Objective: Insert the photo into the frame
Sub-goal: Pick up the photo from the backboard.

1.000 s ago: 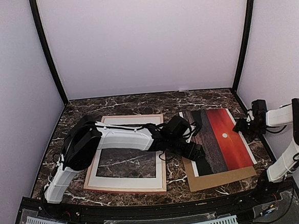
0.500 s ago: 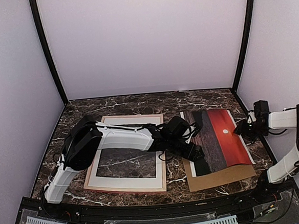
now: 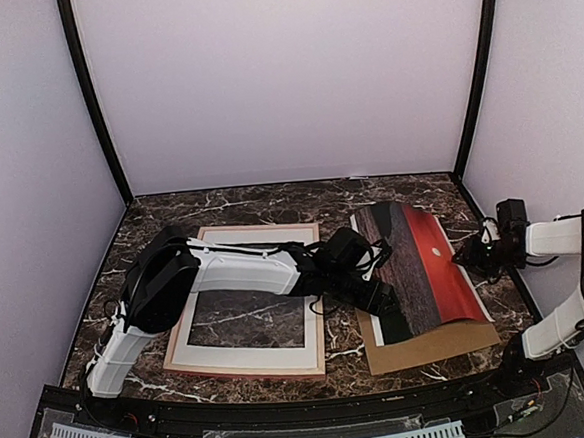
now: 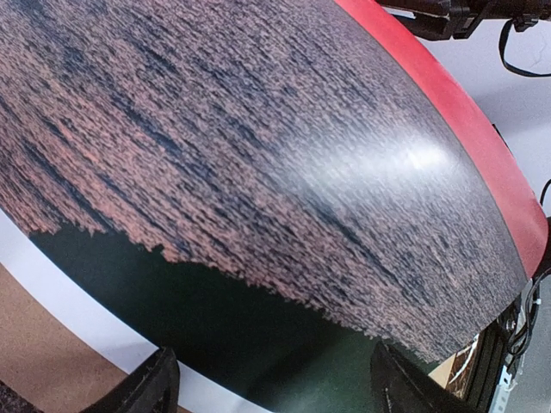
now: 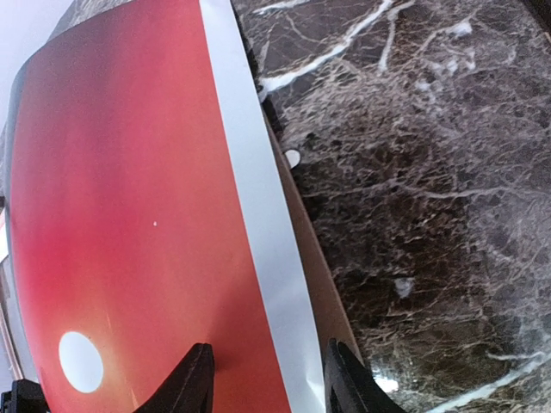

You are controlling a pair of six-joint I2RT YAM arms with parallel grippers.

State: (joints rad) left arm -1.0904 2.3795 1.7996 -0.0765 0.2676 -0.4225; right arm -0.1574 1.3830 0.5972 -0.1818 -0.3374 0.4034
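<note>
The photo [image 3: 425, 260] lies on the right half of the table, bowed up in an arch, sunset side up. It fills the left wrist view [image 4: 258, 172] and shows in the right wrist view [image 5: 129, 215] with its white sun. My left gripper [image 3: 386, 298] is open over its dark sea edge, fingers [image 4: 146, 387] wide apart. My right gripper [image 3: 463, 257] is open at the photo's right edge, fingers [image 5: 194, 379] straddling the white border. The frame [image 3: 258, 228] lies flat on the left, pale side up, under my left arm.
A plain brown backing board [image 3: 431, 348] lies under the photo and also shows in the right wrist view [image 5: 314, 267]. The table is dark marble [image 3: 271, 198], enclosed by pale walls. The right wall stands close behind my right arm.
My right gripper has moved left against the photo's right edge. The photo, flat a second ago, has bowed up into an arch. My left arm has not moved.
</note>
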